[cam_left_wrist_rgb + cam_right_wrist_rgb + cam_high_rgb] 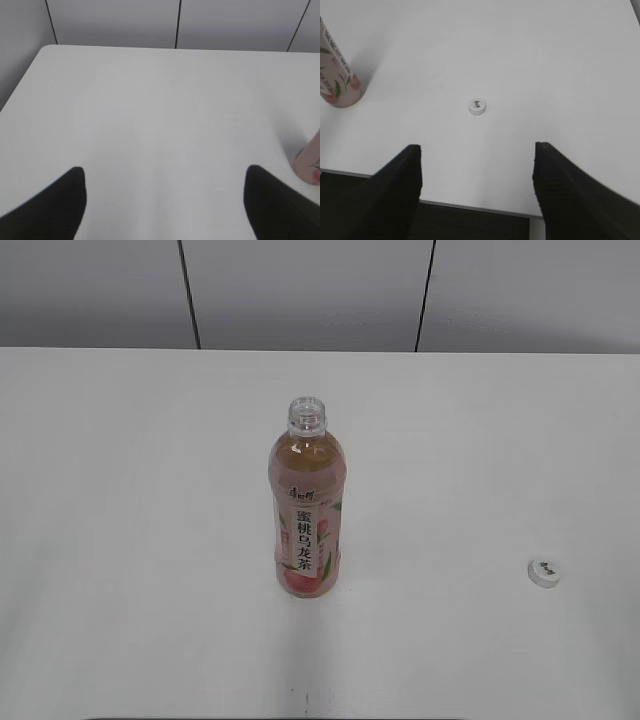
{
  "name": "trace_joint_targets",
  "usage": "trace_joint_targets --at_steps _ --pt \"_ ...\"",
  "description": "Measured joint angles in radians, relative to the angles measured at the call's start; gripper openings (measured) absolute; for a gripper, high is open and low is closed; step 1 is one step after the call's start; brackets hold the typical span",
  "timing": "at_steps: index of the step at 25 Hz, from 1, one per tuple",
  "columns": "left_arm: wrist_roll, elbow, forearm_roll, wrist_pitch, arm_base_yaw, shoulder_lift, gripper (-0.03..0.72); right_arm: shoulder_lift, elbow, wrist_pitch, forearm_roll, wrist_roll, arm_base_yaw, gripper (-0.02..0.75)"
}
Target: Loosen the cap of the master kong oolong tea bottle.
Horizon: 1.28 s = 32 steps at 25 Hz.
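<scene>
The master kong oolong tea bottle [307, 502] stands upright mid-table with its neck open and no cap on it. Its base shows in the left wrist view [311, 165] and its lower label in the right wrist view [336, 75]. The white cap [543, 572] lies on the table to the bottle's right, dark mark up; it also shows in the right wrist view [477, 106]. My left gripper [165, 175] is open and empty, left of the bottle. My right gripper [477, 150] is open and empty over the table's front edge, short of the cap. Neither gripper shows in the exterior view.
The white table [130, 540] carries only the bottle and the cap. Its front edge [470, 206] lies between my right fingers, with dark floor below. A grey panelled wall [310, 290] stands behind the table. The table's far left corner [47, 48] is rounded.
</scene>
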Motion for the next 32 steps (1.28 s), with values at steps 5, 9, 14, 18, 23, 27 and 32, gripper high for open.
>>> trace_joint_targets --at_steps 5,9,14,18,23,27,32 --pt "0.0 0.0 0.0 0.0 0.0 0.0 0.583 0.0 0.0 0.0 -0.029 0.017 0.0 0.525" --pt "0.0 0.0 0.0 0.0 0.0 0.0 0.568 0.0 0.0 -0.001 -0.084 0.03 0.0 0.525" --pt "0.0 0.0 0.0 0.0 0.0 0.0 0.54 0.0 0.0 -0.002 -0.131 0.093 0.0 0.525" --pt "0.0 0.0 0.0 0.0 0.0 0.0 0.519 0.0 0.0 -0.002 -0.138 0.103 0.0 0.525" --pt "0.0 0.0 0.0 0.0 0.0 0.0 0.509 0.0 0.0 -0.002 -0.138 0.105 0.0 0.525" --pt "0.0 0.0 0.0 0.0 0.0 0.0 0.496 0.0 0.0 -0.002 -0.138 0.106 0.0 0.524" --pt "0.0 0.0 0.0 0.0 0.0 0.0 0.491 0.0 0.0 -0.003 -0.138 0.106 0.0 0.524"
